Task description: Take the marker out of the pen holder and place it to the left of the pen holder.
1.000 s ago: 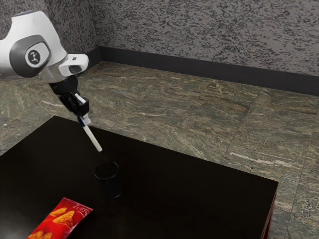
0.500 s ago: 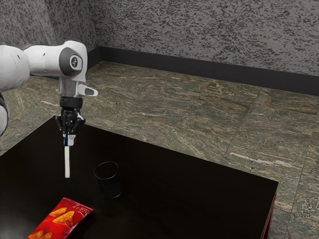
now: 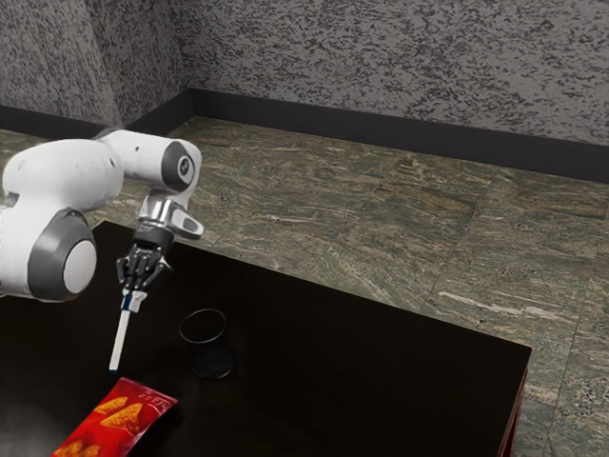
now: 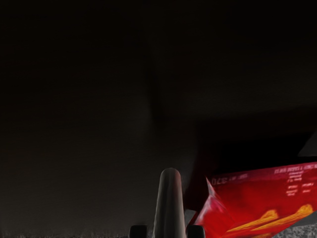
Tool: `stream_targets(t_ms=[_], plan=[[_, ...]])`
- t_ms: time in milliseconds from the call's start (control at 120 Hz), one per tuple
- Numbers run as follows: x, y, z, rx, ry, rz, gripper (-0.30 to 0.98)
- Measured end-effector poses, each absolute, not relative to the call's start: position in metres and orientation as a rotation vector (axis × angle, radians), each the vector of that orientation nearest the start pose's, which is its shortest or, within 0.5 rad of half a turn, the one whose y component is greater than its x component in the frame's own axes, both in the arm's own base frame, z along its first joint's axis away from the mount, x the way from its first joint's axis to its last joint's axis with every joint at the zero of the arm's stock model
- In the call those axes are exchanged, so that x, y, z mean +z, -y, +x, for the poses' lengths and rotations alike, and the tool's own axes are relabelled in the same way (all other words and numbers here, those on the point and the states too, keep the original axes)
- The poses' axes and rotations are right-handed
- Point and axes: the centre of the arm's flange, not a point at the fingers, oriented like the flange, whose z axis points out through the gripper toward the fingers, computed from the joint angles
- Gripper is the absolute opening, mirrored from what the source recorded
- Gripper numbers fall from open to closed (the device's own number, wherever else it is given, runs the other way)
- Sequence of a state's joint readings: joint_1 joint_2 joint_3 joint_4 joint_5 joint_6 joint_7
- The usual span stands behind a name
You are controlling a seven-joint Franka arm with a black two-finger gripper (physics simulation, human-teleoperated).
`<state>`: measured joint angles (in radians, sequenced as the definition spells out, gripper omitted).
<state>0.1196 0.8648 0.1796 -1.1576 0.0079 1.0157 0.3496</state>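
Jaws closed on marker (image 3: 120, 338) up top, likely freeing its lower end for set-down, exterior view's left of pen holder (image 3: 210, 356).

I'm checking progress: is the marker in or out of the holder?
Out: the pincer holds the marker outside the holder, toward the exterior view's left.

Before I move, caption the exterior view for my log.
Black fingers grip a tilted white marker near a dark, round pen holder and shiny red snack bag.
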Motion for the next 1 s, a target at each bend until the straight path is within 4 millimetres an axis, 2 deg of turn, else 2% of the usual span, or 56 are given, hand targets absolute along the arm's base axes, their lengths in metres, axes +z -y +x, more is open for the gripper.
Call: stream_targets(t_ms=[108, 400, 483, 633, 700, 733, 750, 800, 858, 908, 958, 1000], plan=[[0.235, -0.167, 0.607, 1.645, -0.038, -2.865, -0.1], [0.204, -0.168, 0.599, 1.748, -0.037, -2.818, -0.08], [0.2, -0.169, 0.597, 1.762, -0.031, -2.816, 0.02], [0.197, -0.17, 0.595, 1.778, -0.021, -2.815, 0.32], [0.205, -0.17, 0.597, 1.762, -0.018, -2.819, 0.42], [0.228, -0.166, 0.602, 1.709, -0.029, -2.842, 0.46], [0.246, -0.159, 0.606, 1.662, -0.052, -2.867, 0.48], [0.319, -0.13, 0.606, 1.475, -0.151, -2.961, 0.52], [0.416, -0.102, 0.584, 1.184, -0.239, -3.058, 0.56], [0.483, -0.087, 0.554, 0.925, -0.286, -3.112, 0.59], [0.534, -0.069, 0.529, 0.676, -0.336, -3.137, 0.61], [0.565, -0.054, 0.517, 0.503, -0.37, -3.137, 0.62]])
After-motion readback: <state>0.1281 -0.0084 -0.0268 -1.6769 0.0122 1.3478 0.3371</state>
